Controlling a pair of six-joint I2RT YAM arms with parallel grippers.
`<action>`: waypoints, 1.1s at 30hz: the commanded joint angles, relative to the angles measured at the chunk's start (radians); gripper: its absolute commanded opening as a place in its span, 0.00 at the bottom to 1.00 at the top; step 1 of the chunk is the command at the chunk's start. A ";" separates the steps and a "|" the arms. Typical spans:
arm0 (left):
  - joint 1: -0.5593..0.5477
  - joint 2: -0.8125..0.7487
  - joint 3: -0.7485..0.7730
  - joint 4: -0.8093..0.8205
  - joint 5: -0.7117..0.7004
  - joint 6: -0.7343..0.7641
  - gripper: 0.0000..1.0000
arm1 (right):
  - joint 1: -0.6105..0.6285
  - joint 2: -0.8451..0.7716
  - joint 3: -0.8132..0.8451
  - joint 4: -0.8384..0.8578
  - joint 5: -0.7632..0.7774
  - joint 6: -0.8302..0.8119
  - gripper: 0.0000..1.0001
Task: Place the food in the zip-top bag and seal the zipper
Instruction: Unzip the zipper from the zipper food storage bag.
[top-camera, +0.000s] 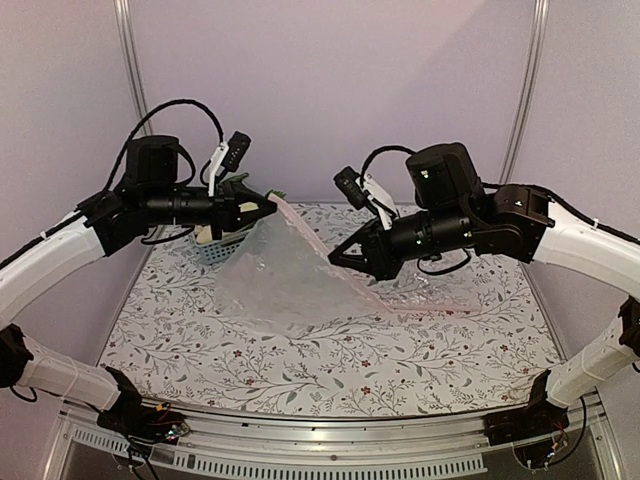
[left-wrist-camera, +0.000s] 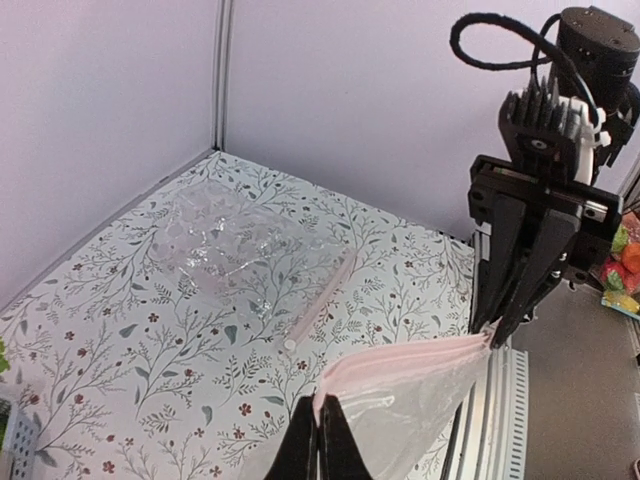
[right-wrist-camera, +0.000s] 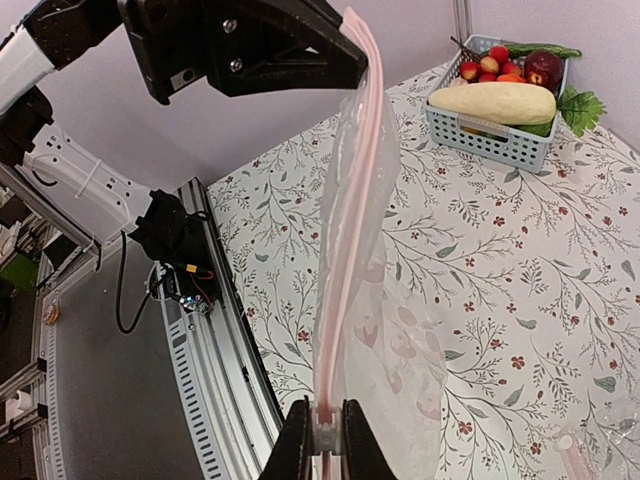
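Two grippers were pinching one zipper strip (right-wrist-camera: 352, 190). My left gripper (top-camera: 270, 207) was clamped on its far end, and the right gripper (top-camera: 335, 260) was clamped partway along it. The strip ran stretched between them, sloping down from left to right. The bag (top-camera: 285, 275) hung below it, above the table (top-camera: 300, 370), with its lower part sagging down toward the cloth. I couldn't tell if the mouth was sealed. No food was in the bag. The long white vegetable (right-wrist-camera: 495, 102) and the dark red piece (right-wrist-camera: 545, 68) sat in the basket (right-wrist-camera: 500, 145) at the far left, next to the red fruits (right-wrist-camera: 490, 65) and the cucumber (right-wrist-camera: 540, 48). A second clear bag (left-wrist-camera: 225, 245) lay flat on the table, apart from the held one.
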 joint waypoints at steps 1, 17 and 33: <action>0.059 -0.031 -0.016 0.038 -0.055 -0.008 0.00 | 0.003 -0.034 -0.022 -0.057 -0.001 0.008 0.07; 0.151 -0.076 -0.022 0.042 -0.084 0.000 0.00 | 0.003 -0.051 -0.046 -0.067 0.021 0.020 0.07; 0.189 -0.080 -0.022 0.036 -0.091 -0.001 0.00 | 0.004 -0.074 -0.070 -0.069 0.036 0.030 0.07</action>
